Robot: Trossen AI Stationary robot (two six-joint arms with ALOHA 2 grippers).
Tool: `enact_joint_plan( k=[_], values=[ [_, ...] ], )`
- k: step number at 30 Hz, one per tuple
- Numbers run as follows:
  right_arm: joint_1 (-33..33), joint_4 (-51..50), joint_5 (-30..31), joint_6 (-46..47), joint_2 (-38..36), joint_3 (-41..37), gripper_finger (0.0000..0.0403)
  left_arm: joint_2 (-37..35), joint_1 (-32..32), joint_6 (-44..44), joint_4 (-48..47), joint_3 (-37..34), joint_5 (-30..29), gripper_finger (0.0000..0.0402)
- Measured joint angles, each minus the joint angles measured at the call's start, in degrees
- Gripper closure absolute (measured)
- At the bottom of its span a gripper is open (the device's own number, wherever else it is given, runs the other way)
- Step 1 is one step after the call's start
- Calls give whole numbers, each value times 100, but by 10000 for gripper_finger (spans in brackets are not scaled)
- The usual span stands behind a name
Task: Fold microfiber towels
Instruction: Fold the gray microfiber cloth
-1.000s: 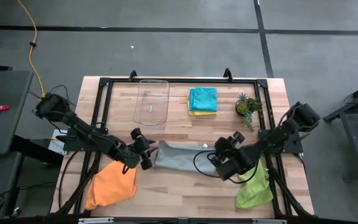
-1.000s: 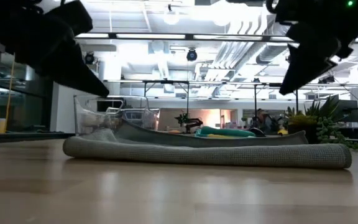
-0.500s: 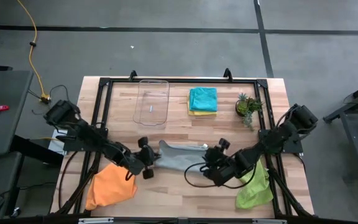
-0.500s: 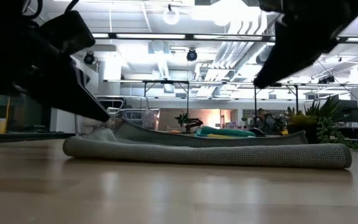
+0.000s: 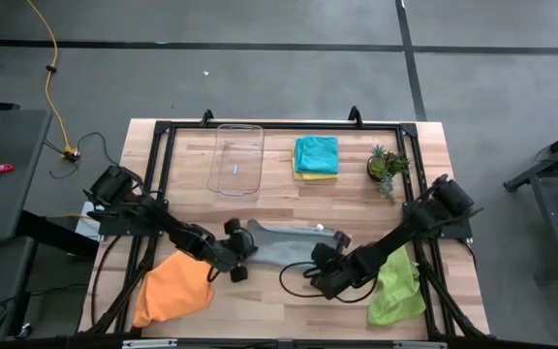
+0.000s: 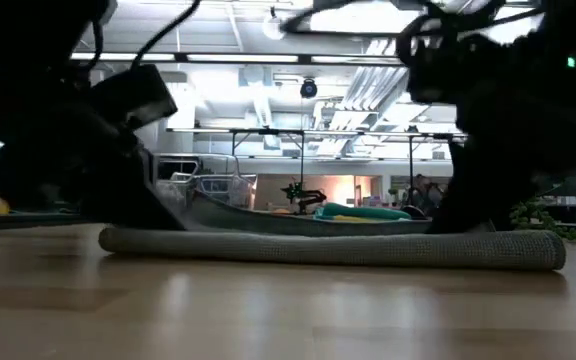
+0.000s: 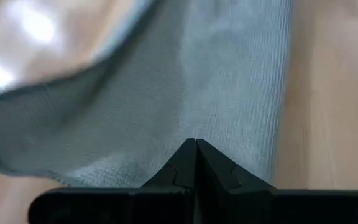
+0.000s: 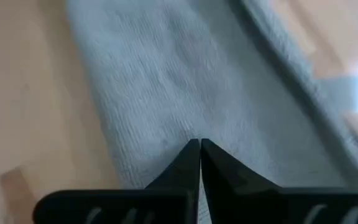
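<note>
The grey towel [image 5: 284, 242] lies as a long, flat folded strip running left to right across the table's middle; the low view shows its rounded near fold [image 6: 328, 248] resting on the wood. My left gripper [image 5: 239, 256] is shut at the strip's left end. My right gripper [image 5: 320, 260] is shut at its near right part. An orange towel [image 5: 172, 288] lies crumpled at the near left and a lime green one [image 5: 395, 288] at the near right. A folded teal-blue towel [image 5: 316, 152] rests on a yellow one [image 5: 301, 174] at the far side. My left gripper has its two shut fingertips [image 7: 185, 155] on the grey towel's near edge by its left end [image 7: 166, 143], coming slanting down from the near left. One layer or several, I cannot tell. The towel lies flat on the table. My right gripper has its shut fingertips [image 8: 191, 152] on the grey towel's near edge toward its right end [image 8: 166, 124], slanting down from the near right. How many layers are pinched does not show. The towel rests flat on the wood.
A clear plastic tray [image 5: 235, 160] stands at the far middle and a small potted plant [image 5: 386, 165] at the far right. A black frame [image 5: 279, 125] borders the table. Bare wood [image 5: 279, 301] lies near the front edge between the orange and green towels.
Both grippers have come down onto the grey towel and shut. The left one went toward the table's right and near edge, the right one toward the left and near edge. The towel stays flat on the table.
</note>
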Motion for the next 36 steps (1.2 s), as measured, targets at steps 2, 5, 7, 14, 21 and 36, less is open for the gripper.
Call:
enact_joint_plan(
  k=[2, 5, 7, 14, 21, 36],
  values=[
    [0, 3, -114, 120, 134, -1, 401, 121, -6, -256, 40, 26, 209, 401],
    [37, 76, -203, 120, 190, 16, 400, 210, -147, -664, 76, 37, 470, 401],
    [91, 86, -262, 111, 177, 18, 401, 229, -313, -891, 77, 41, 506, 401],
    [378, -4, -997, -62, -29, 16, 402, 94, -745, -1180, 261, 21, 866, 402],
    [448, -193, -908, -86, -49, 16, 402, -86, -772, -1091, 118, 3, 898, 402],
    [431, -219, -882, -185, -59, 10, 403, -547, 342, -219, -177, 11, 1118, 401]
  ],
)
